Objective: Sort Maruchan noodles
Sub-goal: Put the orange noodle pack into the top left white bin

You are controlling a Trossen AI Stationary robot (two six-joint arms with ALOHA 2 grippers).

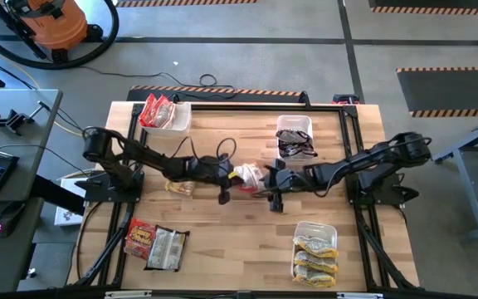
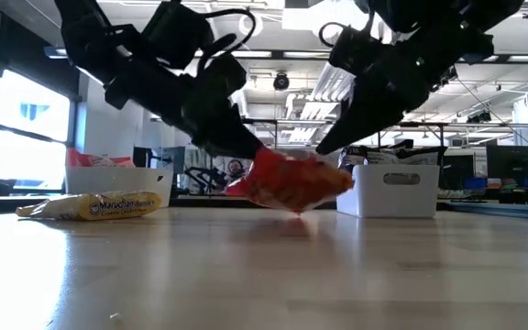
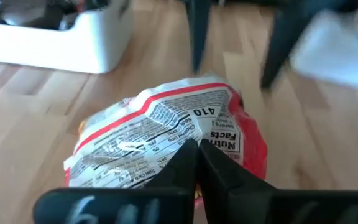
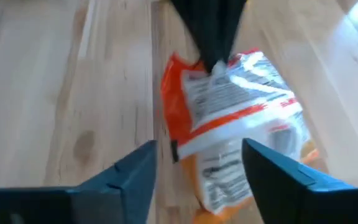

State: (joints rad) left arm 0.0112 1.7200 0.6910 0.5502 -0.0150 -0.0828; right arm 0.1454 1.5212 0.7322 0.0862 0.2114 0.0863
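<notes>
While both arms are meeting over the middle of the table (image 1: 222, 249), three white bins are sitting on it: one (image 1: 181, 119) behind the left gripper holding red packets (image 1: 158, 110), one (image 1: 295, 126) just behind the right gripper holding dark packets (image 1: 295, 145), and one (image 1: 315, 228) in front of the right gripper holding three yellow-white packets (image 1: 315, 253). A yellow packet (image 1: 179, 187) is lying loose beside the left arm, and two more, one red (image 1: 141, 238) and one dark silver (image 1: 167, 247), are lying well in front of that arm.

The left gripper (image 3: 194, 155) is pinching its fingers fully together on the edge of a red-orange packet (image 2: 291, 183), which is hanging between the two grippers, just above the wood. The right gripper (image 4: 197, 165) is standing about half open, its fingers (image 4: 135, 171) spread to either side of the packet's far end; whether they are touching it cannot be told.
</notes>
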